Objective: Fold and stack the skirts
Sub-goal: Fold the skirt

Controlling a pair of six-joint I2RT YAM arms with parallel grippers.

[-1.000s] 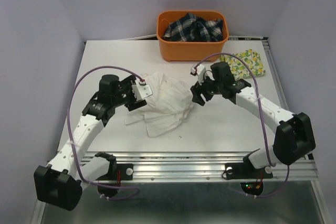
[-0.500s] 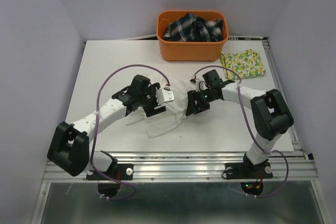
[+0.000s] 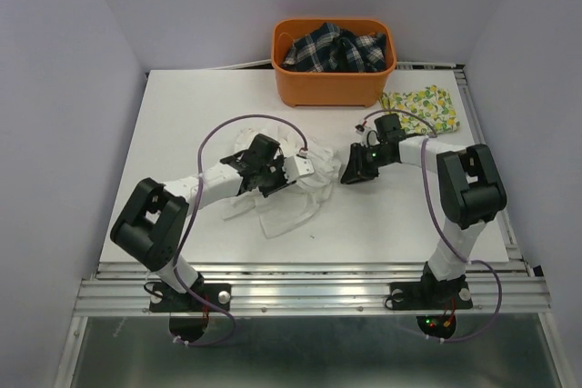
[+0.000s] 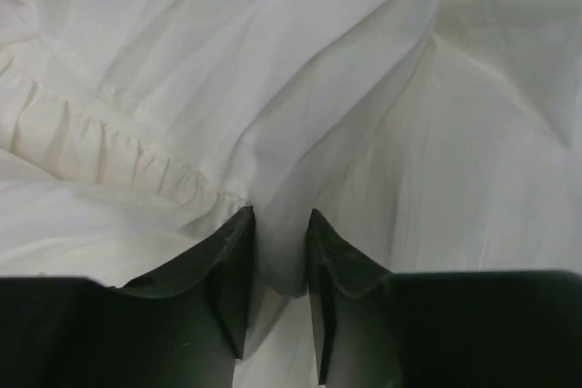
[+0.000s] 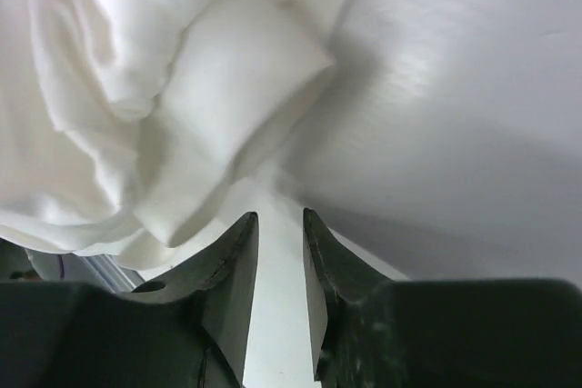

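"Skirts: you're about halfway, I'd say. Your lemon-print skirt (image 3: 426,108) lies as a flat, compact packet well beyond the right jaws, apart from everything else. I'd count that one folded."

"Agreed, and the white skirt (image 3: 289,199) is what you have left. It sits rumpled on the worktop (image 3: 182,115) between your two sets of jaws, with no clean fold in it, and it isn't stacked on anything."

"Your left jaws are drawn narrow, with a ridge of the white cloth caught between them, just beside the gathered seam."

"Your right jaws are narrow too, tips at the skirt's edge, but I can't tell whether cloth or bare worktop fills that gap."

"So you've yet to spread it, fold it and carry it onto the lemon one."

"One more thing: the orange basket (image 3: 332,88) past both jaws holds a plaid garment (image 3: 332,47). Whether that's yours to fold, I can't say."
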